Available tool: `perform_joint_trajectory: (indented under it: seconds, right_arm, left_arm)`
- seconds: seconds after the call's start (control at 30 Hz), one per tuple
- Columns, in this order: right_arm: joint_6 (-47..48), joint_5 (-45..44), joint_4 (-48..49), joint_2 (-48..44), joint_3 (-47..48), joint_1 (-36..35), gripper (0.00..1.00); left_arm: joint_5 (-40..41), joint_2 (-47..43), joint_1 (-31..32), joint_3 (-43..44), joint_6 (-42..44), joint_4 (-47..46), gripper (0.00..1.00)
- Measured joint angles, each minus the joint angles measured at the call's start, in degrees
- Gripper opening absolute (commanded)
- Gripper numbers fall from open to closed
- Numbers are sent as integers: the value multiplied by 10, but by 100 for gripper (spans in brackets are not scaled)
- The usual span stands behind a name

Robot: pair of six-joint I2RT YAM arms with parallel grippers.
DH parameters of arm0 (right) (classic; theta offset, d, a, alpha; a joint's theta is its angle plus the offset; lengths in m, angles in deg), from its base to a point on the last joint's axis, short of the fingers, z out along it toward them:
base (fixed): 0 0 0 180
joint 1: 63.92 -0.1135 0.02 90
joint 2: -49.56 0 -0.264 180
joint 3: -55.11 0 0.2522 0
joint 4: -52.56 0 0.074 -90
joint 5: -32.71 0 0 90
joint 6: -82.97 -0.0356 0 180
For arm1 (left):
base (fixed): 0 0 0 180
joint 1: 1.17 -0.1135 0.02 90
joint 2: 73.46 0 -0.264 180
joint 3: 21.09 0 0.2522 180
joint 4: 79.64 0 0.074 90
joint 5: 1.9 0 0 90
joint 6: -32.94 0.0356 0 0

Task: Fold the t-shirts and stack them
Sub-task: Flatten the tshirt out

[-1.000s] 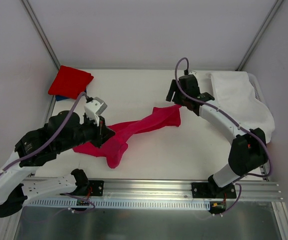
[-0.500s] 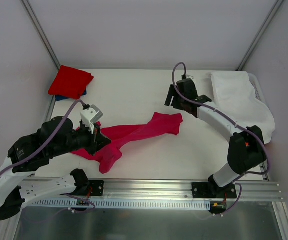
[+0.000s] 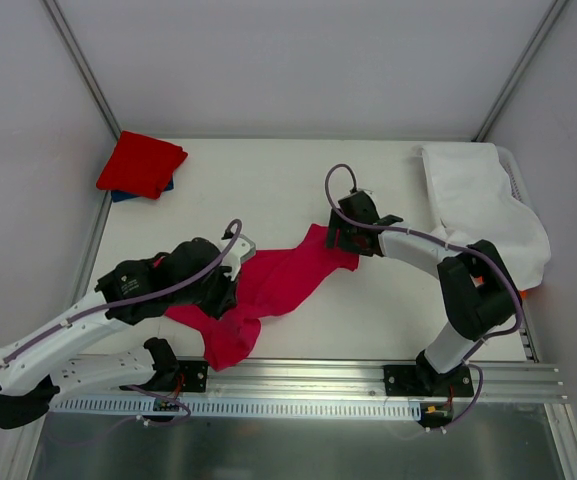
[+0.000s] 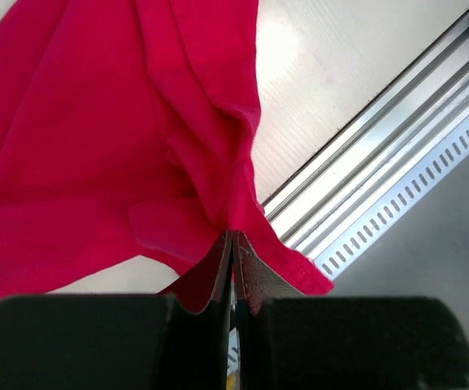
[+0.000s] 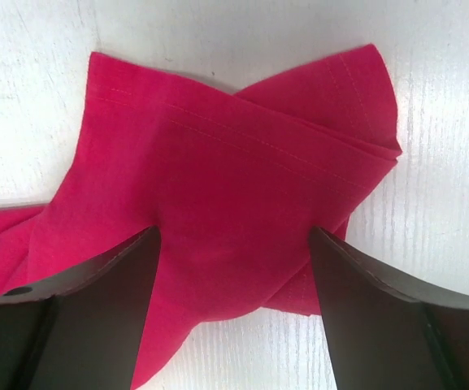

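From above, you see a crumpled crimson-pink cloth t-shirt (image 3: 280, 283) lying between both grippers, well apart from a folded bright red t-shirt (image 3: 143, 163) stacked on a blue one (image 3: 120, 196) at the far left. In your left wrist view, the left gripper (image 4: 232, 244) is clenched on a thin fold beside the metal front rail (image 4: 380, 162); the cloth looks soft, light and limp, so expect sagging. In your right wrist view, the right gripper (image 5: 232, 236) is spread wide and straddles the stitched hem corner, probably the firmest place to pinch.

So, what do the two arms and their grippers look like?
The left arm and the right arm have white shells and bulky black joints. A lilac cable loops along each. The left gripper has thin, flat, dark blades; the right gripper has broad black wedges. No markings are legible.
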Motion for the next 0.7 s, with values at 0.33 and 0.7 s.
perform_joint_trajectory:
  seconds: [0.33, 0.7]
  right_arm:
    - [0, -1, 8, 1, 0, 0, 77]
    - [21, -17, 0, -14, 22, 43, 78]
  left_arm:
    - [0, -45, 0, -20, -1, -19, 0]
    - [-2, -16, 0, -55, -1, -56, 0]
